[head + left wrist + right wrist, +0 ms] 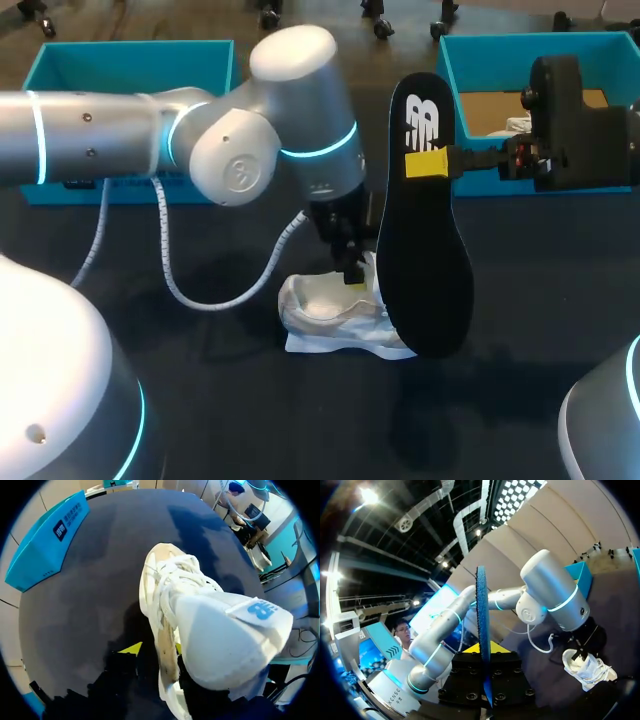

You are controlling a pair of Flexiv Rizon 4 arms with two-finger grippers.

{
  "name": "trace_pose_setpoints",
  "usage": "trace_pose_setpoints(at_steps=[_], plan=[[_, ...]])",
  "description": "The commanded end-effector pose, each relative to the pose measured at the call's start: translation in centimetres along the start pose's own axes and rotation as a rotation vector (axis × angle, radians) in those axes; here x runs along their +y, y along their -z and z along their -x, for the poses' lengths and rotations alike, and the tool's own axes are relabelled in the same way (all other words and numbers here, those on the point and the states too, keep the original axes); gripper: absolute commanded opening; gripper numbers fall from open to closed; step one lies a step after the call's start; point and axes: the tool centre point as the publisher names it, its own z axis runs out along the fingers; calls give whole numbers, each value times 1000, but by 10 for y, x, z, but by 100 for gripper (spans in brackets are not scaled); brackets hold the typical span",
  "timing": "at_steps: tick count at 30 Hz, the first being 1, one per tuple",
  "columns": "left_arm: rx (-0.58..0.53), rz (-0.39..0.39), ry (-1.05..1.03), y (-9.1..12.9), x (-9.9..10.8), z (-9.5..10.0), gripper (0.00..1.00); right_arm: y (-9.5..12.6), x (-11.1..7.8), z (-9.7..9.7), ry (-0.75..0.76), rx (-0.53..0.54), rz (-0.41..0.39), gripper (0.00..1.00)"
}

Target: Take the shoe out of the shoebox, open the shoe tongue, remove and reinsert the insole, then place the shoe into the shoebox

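Black insole [425,250] hangs pinched in right pincer [428,163]; left pincer [154,649] seemingly grips shoe [200,610].

Dark table [520,330] with shoe [330,318], blue shoeboxes [130,70]

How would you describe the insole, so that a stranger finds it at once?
On the dark table, find the white shoe near the middle. Just above it the right tool holds the insole upright: the only long, flat, black thing.
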Motion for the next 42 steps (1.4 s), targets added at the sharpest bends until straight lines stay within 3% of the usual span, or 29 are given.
trace_pose_setpoints(at_steps=[1,4,7,8,16,20,32,38,40,42], plan=[[6,6,-1,-5,0,0,24,-2,0,0,-1,-2,0,0],[18,12,5,-10,2,-1,20,-2,0,0,-1,-2,0,0],[28,16,9,-15,3,-2,1,-2,0,0,-1,-2,0,0],[31,16,11,-15,3,-3,0,-2,0,0,-1,-2,0,0],[58,-14,-55,-6,1,-3,0,-2,0,0,-1,-2,0,0],[181,-49,-202,4,2,0,0,-2,0,0,-1,-2,0,0],[389,-3,-655,40,3,3,0,-2,0,0,-1,-2,0,0],[404,117,-987,51,4,-7,0,-2,0,0,-1,-2,0,0],[357,199,-1031,56,1,-12,0,-2,0,0,-1,-2,0,0],[357,199,-1031,56,1,-12,0,-2,0,0,-1,-2,0,0]])
